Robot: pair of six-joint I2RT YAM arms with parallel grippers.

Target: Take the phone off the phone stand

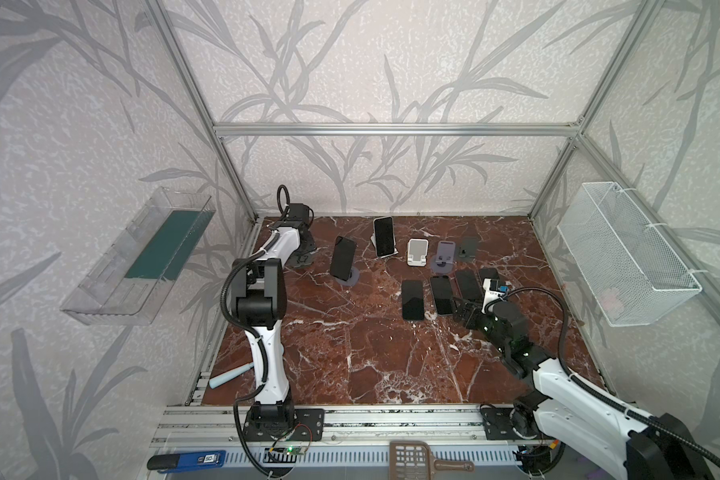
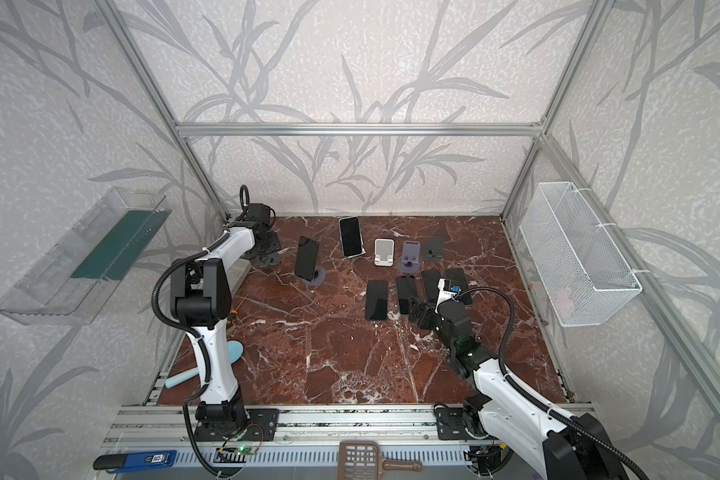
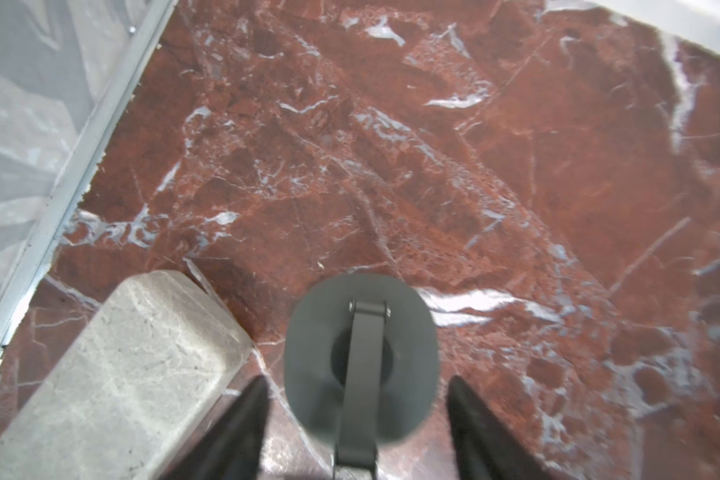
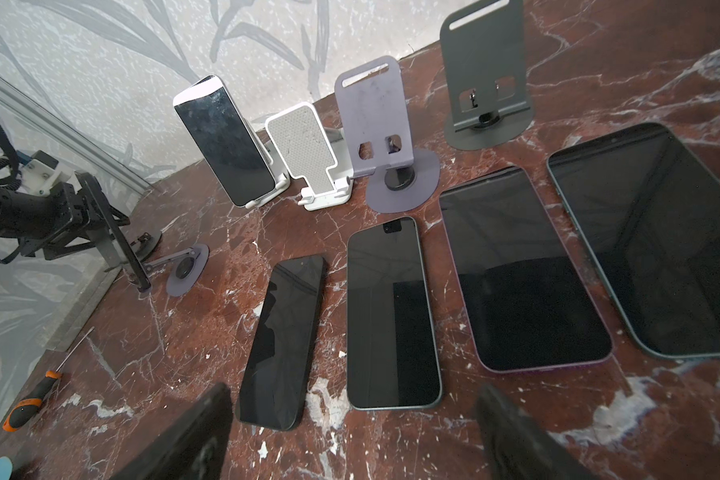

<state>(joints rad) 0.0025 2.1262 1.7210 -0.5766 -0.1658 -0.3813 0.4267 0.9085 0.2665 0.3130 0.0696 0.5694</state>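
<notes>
Closest to the camera, a brown scoop [image 1: 412, 455] lies on the front frame, off the marble tabletop [image 1: 350, 353]. Four phones [image 1: 412, 299] lie flat in a row before three empty stands [image 1: 444, 252], so those were probably taken off already.

Two phones are propped, each tilted back on its stand's lip so its own weight keeps it there. One is a dark phone [image 1: 343, 257] on a round-based grey stand [image 1: 350, 279]. The other is a white-edged phone [image 1: 383, 236] on a white stand [image 4: 283, 185].

The right end effector [image 4: 354, 390] is released, fingers spread wide and empty above the flat row, well apart from both propped phones. The left end effector [image 3: 357, 379] is released too, its fingers either side of an empty dark stand [image 3: 321, 353] without touching it. The dark phone stands near it, toward the middle.
</notes>
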